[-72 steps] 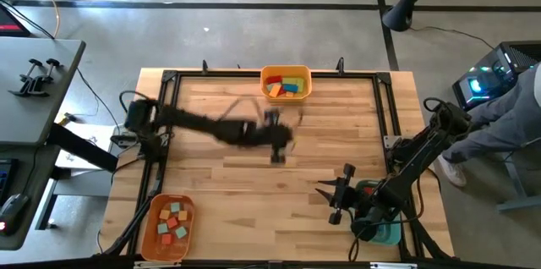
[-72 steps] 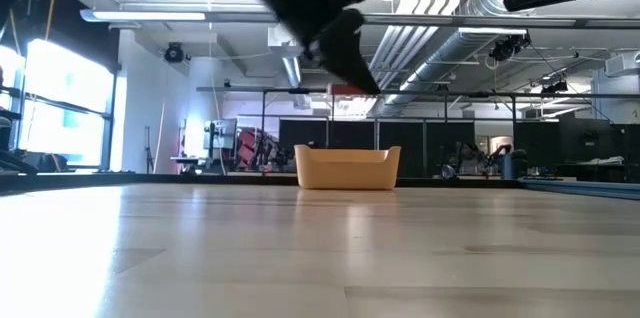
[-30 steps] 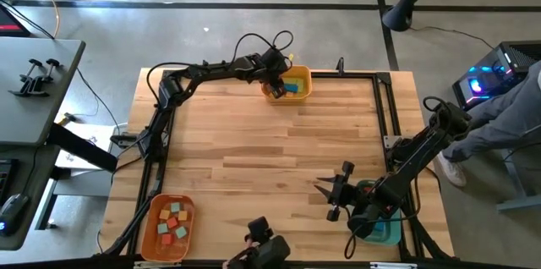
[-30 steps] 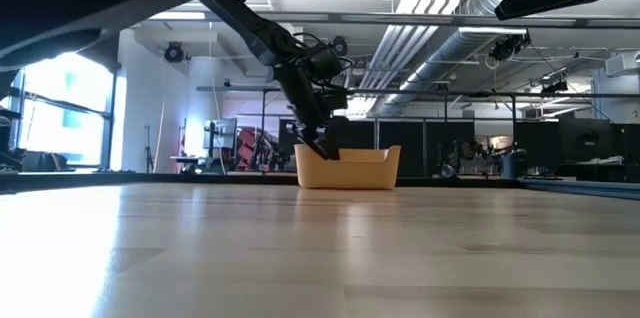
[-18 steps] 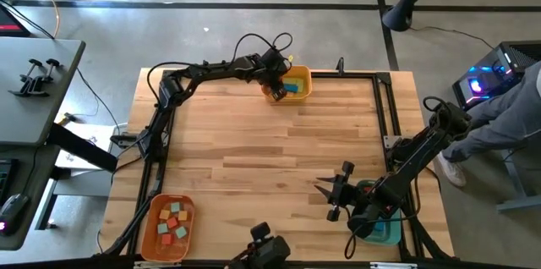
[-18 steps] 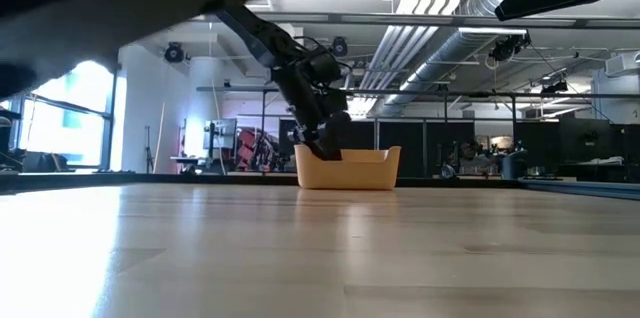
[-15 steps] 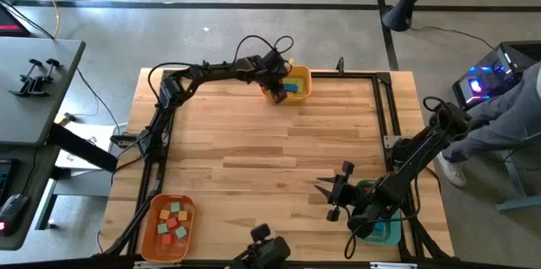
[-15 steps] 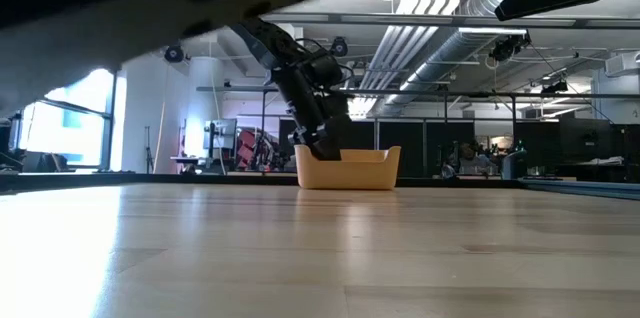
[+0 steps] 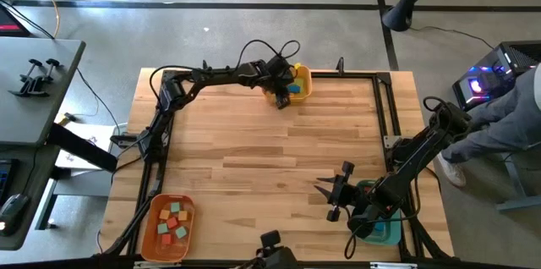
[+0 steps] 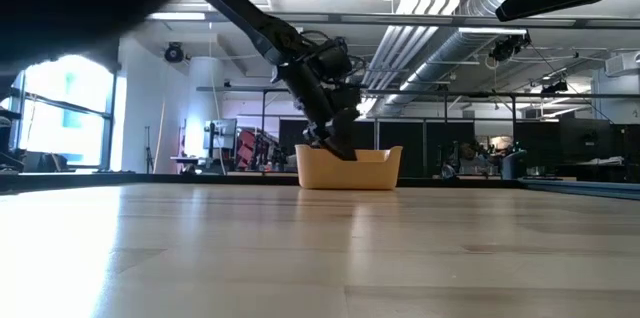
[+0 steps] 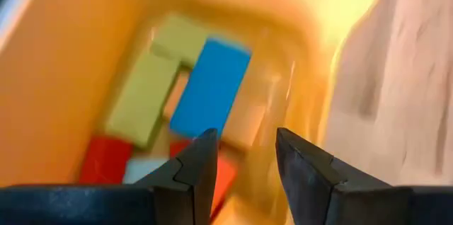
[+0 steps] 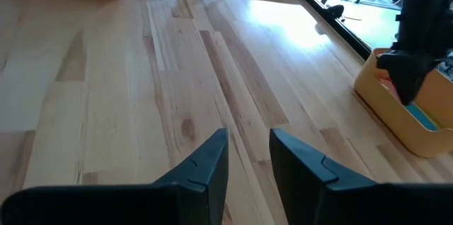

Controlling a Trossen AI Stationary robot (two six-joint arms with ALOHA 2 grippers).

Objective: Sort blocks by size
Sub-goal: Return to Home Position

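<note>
Three bins stand on the bench (image 9: 254, 159). A yellow bin (image 9: 308, 83) is at the top centre of the high view, an orange bin (image 9: 149, 233) at lower left, and a teal bin (image 9: 385, 233) at lower right, mostly hidden under the right arm. Every block we can see lies in a bin.

The left arm stretches across the upper left of that view to the yellow bin. The left claw (image 11: 244, 136) hangs at the bin's left rim, its fingers slightly apart with nothing between them. Beneath it lie a blue block (image 11: 211, 87), yellow-green bars (image 11: 145, 97) and red and orange pieces, packed close together. Small blocks (image 9: 172, 221) fill the orange bin.

The right claw (image 12: 245, 140) waits high over the bench near the teal bin, parted and empty.

We judge the blocks light, rigid and smooth-faced. The best hold is across the short width, on two flat parallel sides at mid-length. The tiniest ones look likeliest to twist or slip out.
</note>
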